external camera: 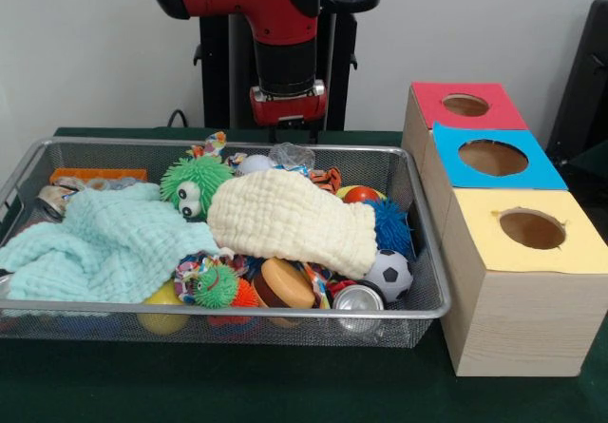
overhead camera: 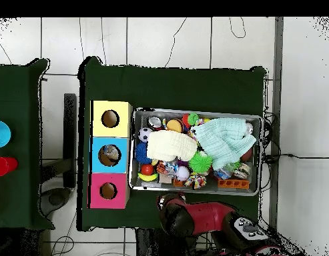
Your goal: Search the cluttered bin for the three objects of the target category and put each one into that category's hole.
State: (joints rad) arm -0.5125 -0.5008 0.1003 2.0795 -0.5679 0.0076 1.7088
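Observation:
The wire mesh bin fills the table's left in the front view and is packed with toys and cloths; it also shows in the overhead view. One crumpled see-through bottle lies by the bin's far rim, partly hidden. Another clear crumpled piece shows at the far left. The blue-panelled hole is the middle one of three boxes; in the overhead view something greyish shows inside it. My gripper hangs just behind the bin's far rim, above the bottle, mostly hidden.
A mint cloth and a cream cloth cover much of the bin. A green fuzzy toy, small soccer ball and silver can lie among them. The red-panelled hole and yellow-panelled hole flank the blue one.

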